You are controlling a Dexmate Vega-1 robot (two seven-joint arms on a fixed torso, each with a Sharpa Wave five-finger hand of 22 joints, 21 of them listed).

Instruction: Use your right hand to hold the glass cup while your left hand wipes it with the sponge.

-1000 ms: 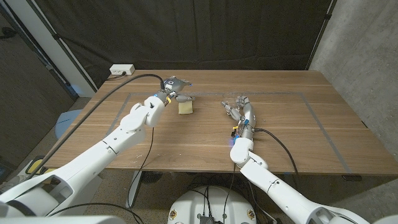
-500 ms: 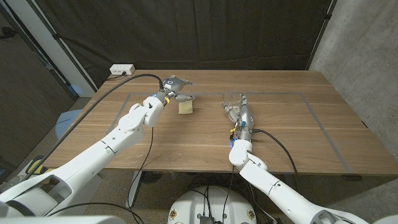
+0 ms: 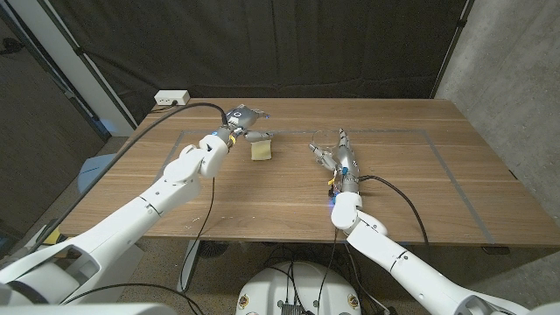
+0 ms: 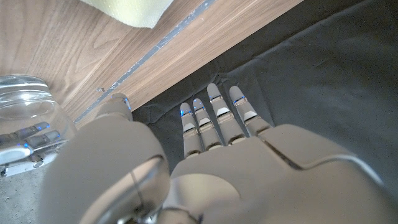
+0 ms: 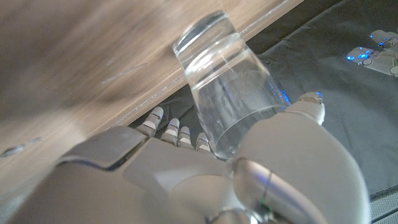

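Note:
The clear glass cup (image 3: 323, 140) is at the middle right of the wooden table (image 3: 394, 184). My right hand (image 3: 339, 154) is open around it; in the right wrist view the glass cup (image 5: 229, 93) sits between the thumb (image 5: 305, 109) and the fingers (image 5: 177, 132). The yellow sponge (image 3: 261, 150) lies on the table left of centre. My left hand (image 3: 244, 118) hovers just behind the sponge with its fingers (image 4: 217, 115) stretched out and nothing in them. In the left wrist view I see a corner of the sponge (image 4: 134, 11) and the cup (image 4: 28, 121).
A white power strip (image 3: 171, 98) sits at the table's back left corner. Pale tape lines (image 3: 442, 150) mark a rectangle on the tabletop. A black curtain hangs behind the table. Black cables trail from both wrists.
My right hand's fingers have opened around the glass cup and the wrist has shifted slightly. My left hand has hardly moved.

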